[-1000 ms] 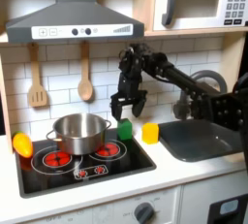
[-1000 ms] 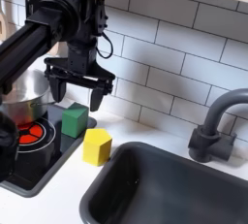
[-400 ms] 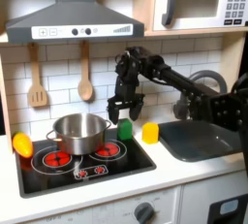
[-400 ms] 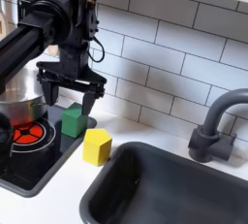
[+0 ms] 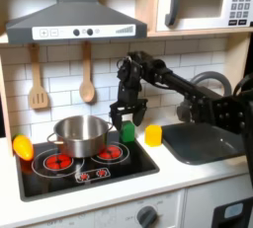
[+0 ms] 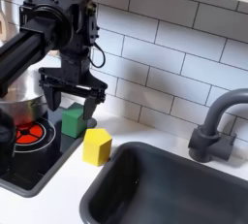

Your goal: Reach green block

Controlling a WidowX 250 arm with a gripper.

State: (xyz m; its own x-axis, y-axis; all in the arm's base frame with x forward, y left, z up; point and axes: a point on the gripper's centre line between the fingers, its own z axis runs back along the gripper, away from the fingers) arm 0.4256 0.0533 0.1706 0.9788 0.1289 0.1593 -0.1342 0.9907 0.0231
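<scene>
Green block (image 5: 126,131): first exterior view. Small bright cube, standing at the back right corner of the toy stove top (image 5: 84,166), just beside the steel pot (image 5: 80,133) on the first exterior view's left and near the yellow block (image 5: 152,134) on the first exterior view's right. Claw (image 5: 126,114) hangs directly above it, fingers spread, holding nothing; whether the tips touch the block cannot be told. Also present: yellow-orange item (image 5: 22,146) at the stove's left edge, two wooden utensils (image 5: 38,78) on the tiled wall, dark sink (image 5: 203,140).

Green block (image 6: 73,120): second exterior view. Sits on the stove's edge, upright, flat faces showing. Claw (image 6: 71,105) stands open over it, one finger to each side, tips about level with the block's top, apparently not yet closed around it. Yellow block (image 6: 97,145) lies on the white table, close by but apart. Faucet (image 6: 215,128) stands well apart.

Handling, by judgement: light, rigid, matte, unlikely to slip or break. Best taken across two opposite side faces, near mid-height, with the fingers kept off the pot.
</scene>
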